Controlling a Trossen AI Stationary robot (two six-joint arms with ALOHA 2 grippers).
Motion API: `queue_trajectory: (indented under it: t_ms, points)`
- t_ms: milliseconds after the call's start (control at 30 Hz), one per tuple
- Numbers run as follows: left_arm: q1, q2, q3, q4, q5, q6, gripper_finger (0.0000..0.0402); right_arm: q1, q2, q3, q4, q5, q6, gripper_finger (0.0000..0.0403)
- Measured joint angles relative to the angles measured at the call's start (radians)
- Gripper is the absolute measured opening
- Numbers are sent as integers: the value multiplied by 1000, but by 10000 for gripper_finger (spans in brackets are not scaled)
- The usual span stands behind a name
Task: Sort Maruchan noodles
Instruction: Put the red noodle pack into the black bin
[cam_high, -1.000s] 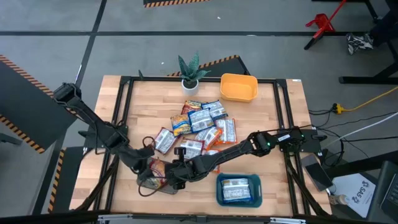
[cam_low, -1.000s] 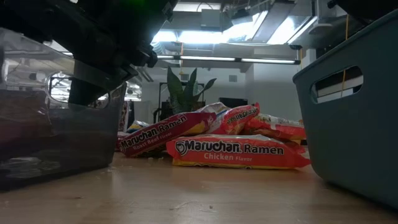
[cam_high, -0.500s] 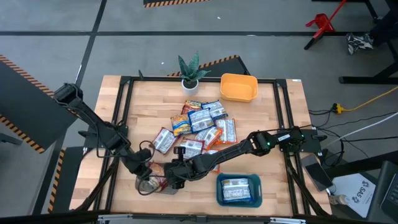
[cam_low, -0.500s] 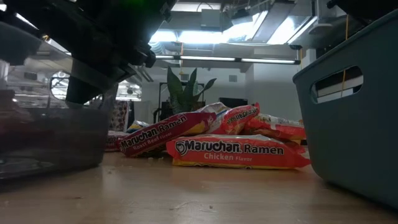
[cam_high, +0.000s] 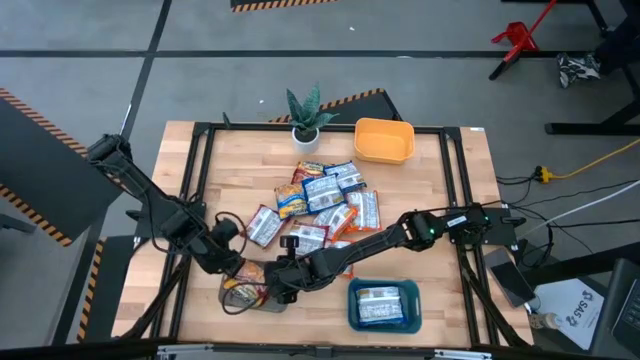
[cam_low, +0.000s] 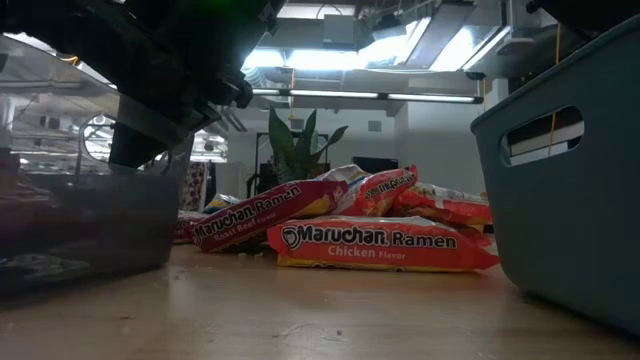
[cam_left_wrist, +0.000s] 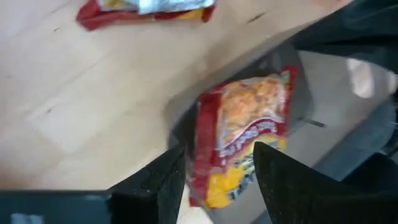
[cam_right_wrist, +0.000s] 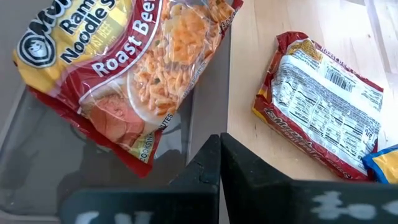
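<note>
One roast-beef packet (cam_right_wrist: 124, 81) lies just beyond the right fingers (cam_right_wrist: 219, 163), pressed together; left fingers (cam_left_wrist: 214, 174) apart.

1. A potted plant (cam_high: 305, 112) stands at the wooden table's (cam_high: 440, 190) far edge.
2. Beside it sits a yellow tray (cam_high: 384, 140).
3. A teal tray (cam_high: 384, 305) and a smoky translucent tray (cam_high: 246, 292) occupy the near edge.

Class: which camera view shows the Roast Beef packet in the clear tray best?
The right wrist view: the Roast Beef packet lies at its upper left, label readable. The left wrist view blurs it, the high view shows it tiny, the low view hides it.
</note>
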Motion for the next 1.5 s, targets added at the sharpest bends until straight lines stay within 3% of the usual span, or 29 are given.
queue_trajectory:
  t_ms: [200,333,467,767,967,1133,1367,1500]
  points:
    - [-24,101,0,174,24,12,180,0,0,0,2,1,-1,0]
    - [-47,210,0,146,93,1,180,0,0,0,3,1,-1,0]
    - [-76,280,3,141,86,-41,180,0,0,0,8,-9,-1,0]
    - [-83,297,-1,403,203,-81,180,-6,0,0,1,-8,-2,0]
    - [-86,278,6,465,208,-109,180,-6,0,0,1,-9,5,0]
    - [-86,253,85,313,131,-54,180,-5,0,0,1,-2,3,0]
    - [-89,228,266,-113,-106,63,180,-5,0,0,1,-26,-12,0]
    - [-89,229,282,-214,-211,76,180,-1,0,0,4,-65,-9,0]
